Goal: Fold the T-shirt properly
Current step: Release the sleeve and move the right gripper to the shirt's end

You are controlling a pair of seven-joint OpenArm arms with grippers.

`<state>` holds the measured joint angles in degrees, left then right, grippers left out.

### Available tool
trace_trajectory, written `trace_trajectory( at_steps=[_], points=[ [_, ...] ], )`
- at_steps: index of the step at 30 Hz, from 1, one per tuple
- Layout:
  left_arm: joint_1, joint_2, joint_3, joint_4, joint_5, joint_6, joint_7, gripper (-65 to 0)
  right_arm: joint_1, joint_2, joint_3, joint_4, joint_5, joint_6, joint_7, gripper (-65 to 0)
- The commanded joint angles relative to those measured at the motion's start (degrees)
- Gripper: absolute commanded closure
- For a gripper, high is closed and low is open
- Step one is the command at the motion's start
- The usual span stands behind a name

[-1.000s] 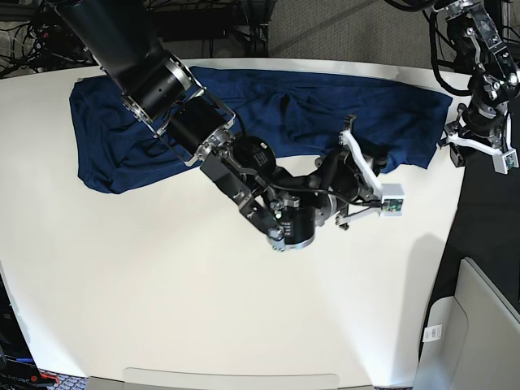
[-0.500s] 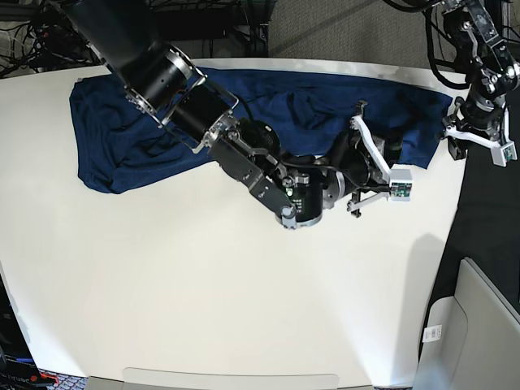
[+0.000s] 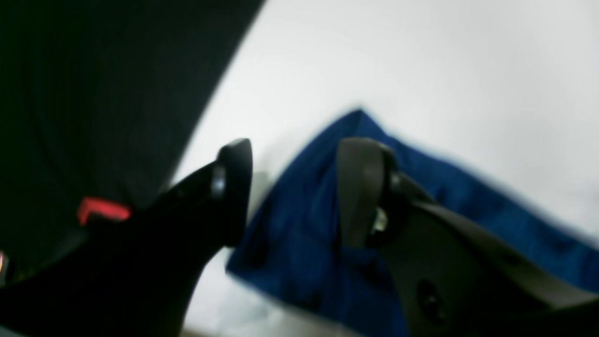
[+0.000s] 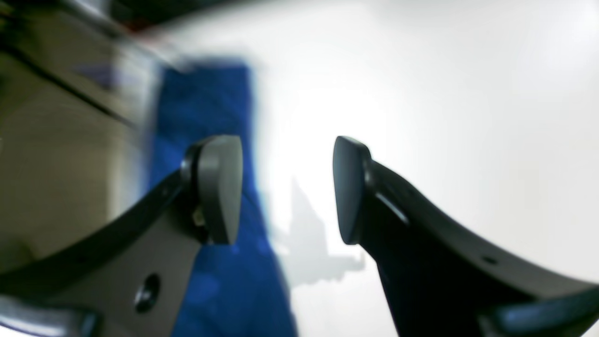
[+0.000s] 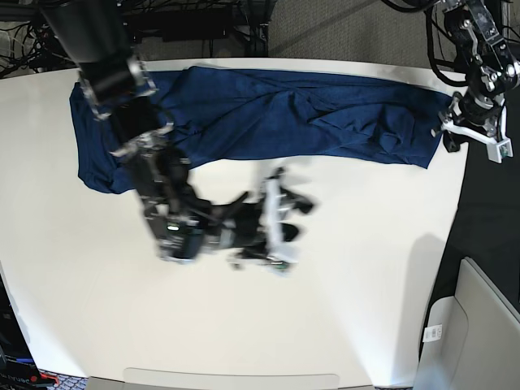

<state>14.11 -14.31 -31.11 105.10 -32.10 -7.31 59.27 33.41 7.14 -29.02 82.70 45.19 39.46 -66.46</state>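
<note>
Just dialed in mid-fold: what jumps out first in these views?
The dark blue T-shirt stretches in a rumpled band along the far edge of the white table. The right gripper, motion-blurred, is over bare table with jaws open and empty. The left gripper sits open at the shirt's corner by the table's edge.

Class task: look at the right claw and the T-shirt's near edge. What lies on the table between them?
Nothing: in the base view only bare white table lies between the right claw and the T-shirt.

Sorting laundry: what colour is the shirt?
Plain dark blue T-shirt, clearest in the base view.
</note>
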Motion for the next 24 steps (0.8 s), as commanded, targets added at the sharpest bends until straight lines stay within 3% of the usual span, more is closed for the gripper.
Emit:
trace_trajectory(
  at_steps=[1,6,10,18,24],
  points=[
    [-0.17,-1.91,-0.14,1.58,-0.39,-0.21,0.73,-31.5,-0.13,1.52,0.75,2.80,2.06,0.54,1.18,-31.0],
    [-0.61,-4.29,0.04,1.23,-0.56,-0.29,6.19,-33.2,-6.55,12.07,2.77,9.92,1.89,0.54,1.27,-28.9],
    [-2.72,-6.22,1.97,1.14,-0.56,-0.29,8.03,-36.7,-13.32,17.44,7.87,15.19,1.98,0.54,1.27,-24.0],
    [-3.43,-6.49,1.97,-1.41,-0.30,-0.29,9.17,-39.1,-23.52,24.20,17.63,23.02,2.15,0.54,1.27,-23.7],
    [-3.78,-6.57,2.85,-6.15,-0.30,-0.21,9.00,-39.2,-28.71,25.79,23.61,26.36,2.15,0.54,1.27,-23.7]
  ],
)
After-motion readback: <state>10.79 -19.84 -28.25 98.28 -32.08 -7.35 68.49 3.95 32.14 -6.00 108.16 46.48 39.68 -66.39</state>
